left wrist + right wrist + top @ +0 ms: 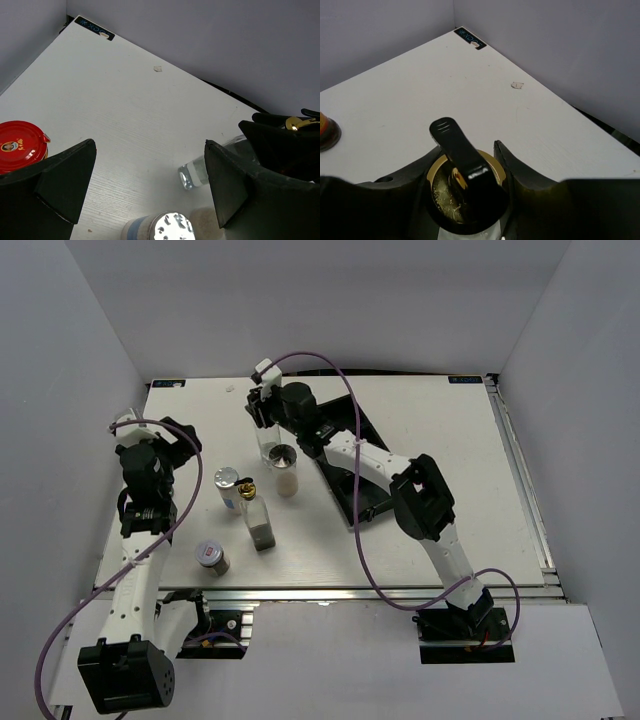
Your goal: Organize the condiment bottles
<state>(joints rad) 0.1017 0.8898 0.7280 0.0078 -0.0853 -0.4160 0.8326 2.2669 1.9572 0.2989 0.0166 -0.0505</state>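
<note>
The right end effector (466, 152) appears closed about the gold pour spout of a tall glass bottle (268, 443), which stands on the table (450, 470) just left of the black tray (345, 495). The left end effector (149, 144) hangs wide open and empty near a red-capped jar (19, 145). The step in hand looks to be carrying that bottle to the tray. It would go best lifted straight up and kept upright, since a tilt could topple the silver-lidded shaker (286, 472) standing just beside it, then set fully inside one compartment before release. The right arm covers much of the tray, so its compartments cannot be read. The wrist view cuts off the bottle's body. The red-capped jar cannot be found from overhead, likely hidden under the left arm.
</note>
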